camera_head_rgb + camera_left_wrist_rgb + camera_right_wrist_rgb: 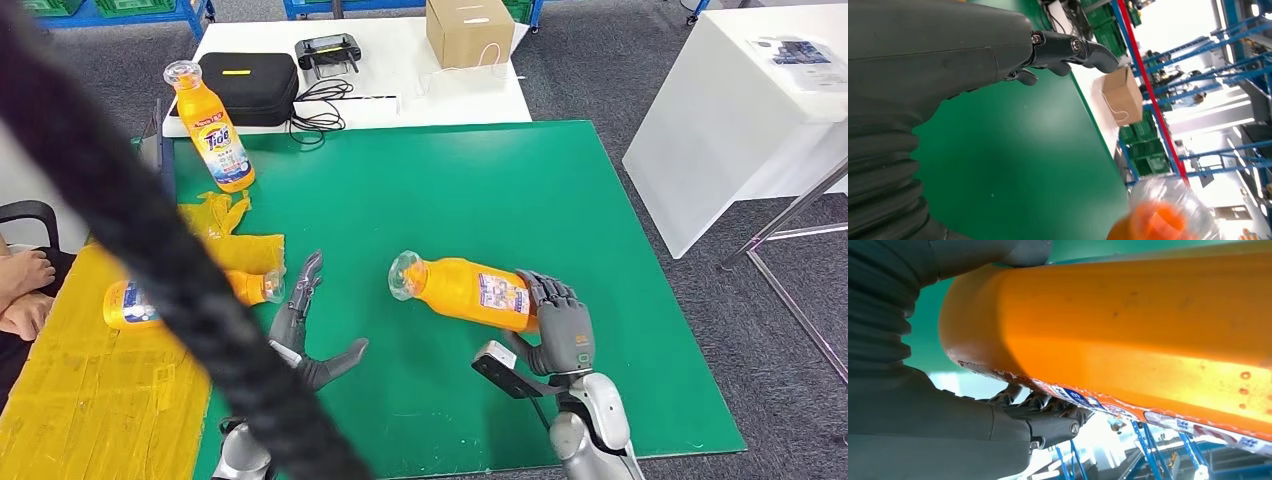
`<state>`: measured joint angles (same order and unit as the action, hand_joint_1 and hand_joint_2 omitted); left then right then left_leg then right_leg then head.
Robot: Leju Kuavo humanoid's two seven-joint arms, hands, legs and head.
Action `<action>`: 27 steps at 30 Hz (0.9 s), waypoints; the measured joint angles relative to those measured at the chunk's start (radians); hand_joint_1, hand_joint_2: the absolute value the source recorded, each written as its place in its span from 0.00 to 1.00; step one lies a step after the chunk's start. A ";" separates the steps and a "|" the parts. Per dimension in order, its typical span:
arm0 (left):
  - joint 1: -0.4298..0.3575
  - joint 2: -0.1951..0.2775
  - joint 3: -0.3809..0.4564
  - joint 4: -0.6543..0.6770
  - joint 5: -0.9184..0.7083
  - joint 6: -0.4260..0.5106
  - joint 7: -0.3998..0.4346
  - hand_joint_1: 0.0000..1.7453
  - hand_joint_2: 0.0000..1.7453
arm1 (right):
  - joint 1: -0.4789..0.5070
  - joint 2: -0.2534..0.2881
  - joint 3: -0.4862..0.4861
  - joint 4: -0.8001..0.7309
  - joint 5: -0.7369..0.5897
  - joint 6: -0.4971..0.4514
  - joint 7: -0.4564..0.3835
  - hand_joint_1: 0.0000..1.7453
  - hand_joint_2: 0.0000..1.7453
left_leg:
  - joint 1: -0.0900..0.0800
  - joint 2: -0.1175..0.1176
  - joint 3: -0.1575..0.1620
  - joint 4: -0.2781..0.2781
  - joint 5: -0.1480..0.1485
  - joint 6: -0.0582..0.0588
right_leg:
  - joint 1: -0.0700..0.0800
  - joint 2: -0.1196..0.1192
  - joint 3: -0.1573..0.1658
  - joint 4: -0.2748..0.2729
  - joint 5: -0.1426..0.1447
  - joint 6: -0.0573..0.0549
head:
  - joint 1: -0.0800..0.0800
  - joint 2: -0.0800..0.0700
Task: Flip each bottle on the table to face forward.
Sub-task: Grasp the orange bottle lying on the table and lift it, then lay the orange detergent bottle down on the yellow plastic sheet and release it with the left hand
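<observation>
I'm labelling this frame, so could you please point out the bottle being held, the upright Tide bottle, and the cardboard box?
held bottle (470,290), head view, orange body.
upright Tide bottle (222,143), head view, front label.
cardboard box (470,35), head view, front side.

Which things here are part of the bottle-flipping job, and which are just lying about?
Job:
- orange bottle held by the right hand
- orange bottle lying on the yellow sheet
- Tide-labelled bottle at the mat's far corner
- left hand, holding nothing

Lying about:
- black case
- controller
- cardboard box
- black cable
</observation>
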<state>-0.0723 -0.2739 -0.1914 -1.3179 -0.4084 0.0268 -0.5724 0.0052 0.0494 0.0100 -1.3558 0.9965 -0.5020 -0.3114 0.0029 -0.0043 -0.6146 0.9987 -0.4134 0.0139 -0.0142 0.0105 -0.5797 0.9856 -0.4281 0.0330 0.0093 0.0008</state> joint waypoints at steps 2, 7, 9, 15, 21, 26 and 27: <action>-0.001 0.000 -0.010 -0.001 0.003 -0.003 0.001 0.00 1.00 | -0.007 0.021 0.007 -0.001 -0.012 0.000 -0.006 0.98 1.00 | 0.000 -0.001 0.000 0.000 0.000 0.000 | 0.000 -0.001 0.000 0.000 0.000 0.000 | 0.000 0.000; -0.001 0.000 -0.021 -0.001 0.005 -0.004 0.001 0.00 1.00 | -0.011 0.042 0.011 -0.002 -0.024 0.000 -0.015 0.99 1.00 | 0.000 -0.001 -0.001 0.000 0.000 0.000 | -0.001 -0.001 0.000 0.000 0.000 0.000 | 0.000 0.000; -0.001 0.000 -0.025 -0.001 0.006 -0.006 0.001 0.00 1.00 | -0.011 0.048 0.011 -0.002 -0.045 0.004 -0.029 0.99 1.00 | -0.001 -0.002 -0.001 0.000 0.000 0.000 | -0.001 -0.002 0.000 0.000 0.000 0.000 | 0.000 0.000; -0.009 0.000 -0.048 -0.001 0.015 -0.025 0.007 0.00 1.00 | -0.033 0.101 0.022 0.000 -0.263 0.124 -0.140 0.98 1.00 | 0.000 -0.001 -0.001 0.000 0.000 0.000 | 0.000 -0.002 -0.001 0.000 0.000 0.000 | 0.000 0.000; -0.019 0.001 -0.073 -0.001 0.031 -0.036 0.012 0.00 1.00 | -0.081 0.178 0.091 0.053 -0.392 0.293 -0.168 0.99 1.00 | 0.001 -0.001 -0.001 0.000 0.000 0.000 | 0.001 -0.002 -0.001 0.000 0.000 0.000 | 0.000 0.000; -0.021 0.002 -0.082 -0.001 0.039 -0.038 0.013 0.00 1.00 | -0.107 0.218 0.149 0.113 -0.402 0.311 -0.171 0.99 1.00 | 0.001 -0.001 -0.001 0.000 0.000 0.000 | 0.000 -0.002 -0.001 0.000 0.000 0.000 | 0.000 0.000; -0.021 0.003 -0.083 -0.001 0.040 -0.038 0.013 0.00 1.00 | -0.110 0.221 0.155 0.120 -0.404 0.311 -0.171 0.99 1.00 | 0.001 -0.001 -0.001 0.000 0.000 0.000 | 0.000 -0.002 -0.001 0.000 0.000 0.000 | 0.000 0.000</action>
<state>-0.0930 -0.2712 -0.2743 -1.3191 -0.3688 -0.0111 -0.5596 -0.1049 0.2704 0.1648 -1.2359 0.5921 -0.1915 -0.4827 0.0036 -0.0058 -0.6161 0.9986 -0.4132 0.0137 -0.0142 0.0087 -0.5805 0.9857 -0.4283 0.0329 0.0094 0.0008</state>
